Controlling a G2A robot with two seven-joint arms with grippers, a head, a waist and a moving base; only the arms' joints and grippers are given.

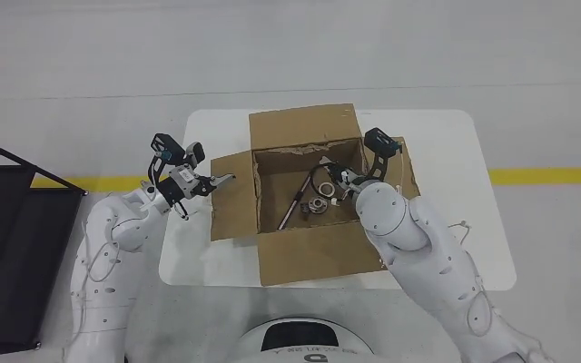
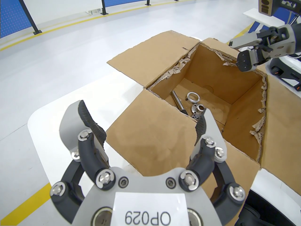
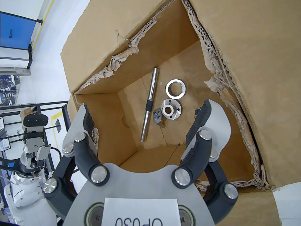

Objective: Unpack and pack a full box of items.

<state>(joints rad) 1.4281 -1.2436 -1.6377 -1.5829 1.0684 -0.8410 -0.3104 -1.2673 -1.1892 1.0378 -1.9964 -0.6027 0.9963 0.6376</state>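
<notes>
A white bench (image 1: 440, 136) holds the open cardboard box (image 1: 304, 127) on a grey, yellow-lined floor (image 1: 272, 45). The fingers of the left gripper (image 2: 144, 106) and the right gripper (image 3: 145, 104) are apart.

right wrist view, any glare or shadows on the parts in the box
Right wrist view: bright glints on the rod and ring, while the box floor is unevenly lit. Left wrist view: one inner wall of the box sits in shade.

Glossy white arms (image 1: 427, 240) carry thin cables. The left tool (image 2: 144, 106) and right tool (image 3: 145, 104) share silver plates, black links, round screws, grey fingers (image 2: 69, 123), ribbed black pads (image 2: 93, 123), white labels (image 2: 147, 210).
</notes>
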